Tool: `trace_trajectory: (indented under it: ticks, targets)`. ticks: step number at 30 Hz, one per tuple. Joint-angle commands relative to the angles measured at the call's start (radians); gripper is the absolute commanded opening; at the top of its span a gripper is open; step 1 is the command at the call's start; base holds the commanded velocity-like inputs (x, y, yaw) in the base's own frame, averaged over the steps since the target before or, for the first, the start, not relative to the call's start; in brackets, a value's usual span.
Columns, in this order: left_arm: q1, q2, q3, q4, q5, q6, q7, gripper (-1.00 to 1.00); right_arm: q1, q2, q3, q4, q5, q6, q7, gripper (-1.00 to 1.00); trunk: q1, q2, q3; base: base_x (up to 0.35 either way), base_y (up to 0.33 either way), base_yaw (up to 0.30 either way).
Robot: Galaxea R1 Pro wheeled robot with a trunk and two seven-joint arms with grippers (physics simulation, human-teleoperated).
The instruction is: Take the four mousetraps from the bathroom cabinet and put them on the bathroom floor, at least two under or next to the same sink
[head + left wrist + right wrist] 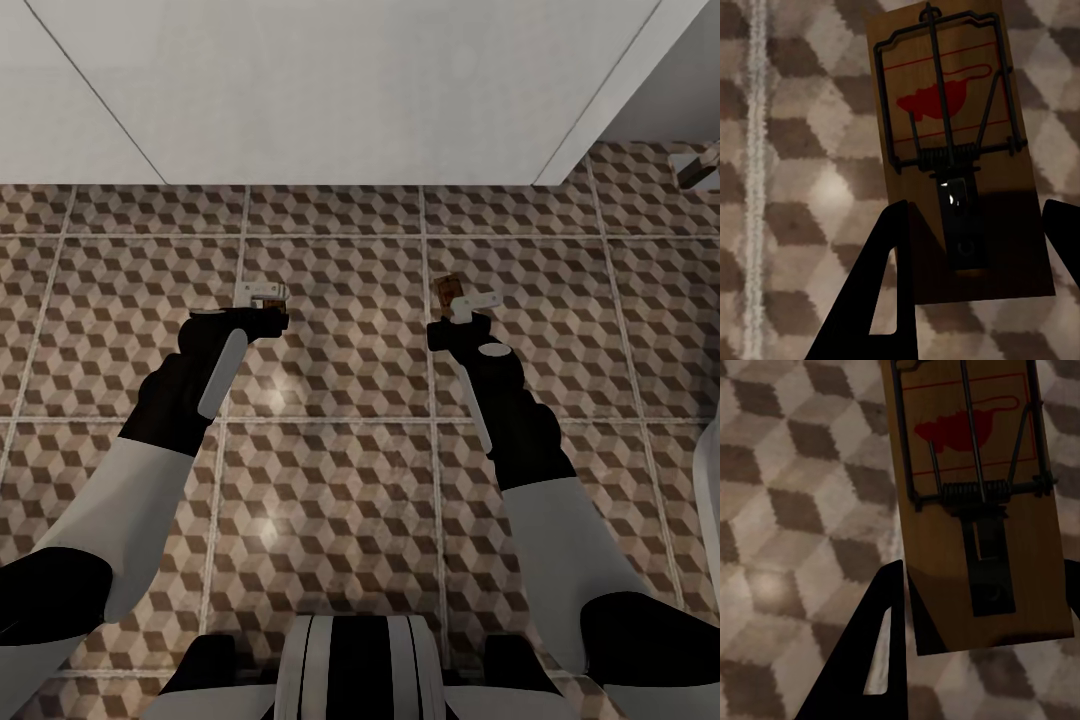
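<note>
Mousetraps are out of the cabinet and in hand, one per arm, carried above the bathroom floor [330,440], whose cube-patterned tiles spread wide under both arms. At twelve o'clock a plain white surface [330,90] takes up the far strip of the head view; I cannot tell whether it is a wall or a fitting, and I see no sink I could name

The left gripper [262,300] has its fingers closed in on the near end of the left mousetrap [952,142], one dark finger [881,292] on each long edge, so the board runs straight out from the fingertips toward twelve o'clock, spring and red mark facing up. The right gripper [466,305] holds the right mousetrap [979,502] the same way, pinched across its width at the near end, long axis pointing ahead

Both boards hang clear of the tiles. To my eye the arms are level and about equally near the floor, so either could go first; the move ahead is a straight lowering until a board lies flat, then opening the fingers sideways
</note>
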Motion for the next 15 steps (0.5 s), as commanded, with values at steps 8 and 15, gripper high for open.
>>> trace_trajectory:
  ticks: [8,15]
  targets:
    - [-0.001,-0.024,0.002,0.001,0.006,0.004,0.013,-1.0,0.0,-0.001,0.002,-0.01,0.007,0.007,-0.003,-1.0,0.0,0.0,-0.001,0.0,0.0,0.0]
    - [-0.002,-0.031,0.005,0.0,0.004,0.004,0.015,-1.0,0.0,-0.001,0.002,-0.01,0.007,0.008,-0.003,-1.0,0.0,0.0,-0.001,0.0,0.0,0.0]
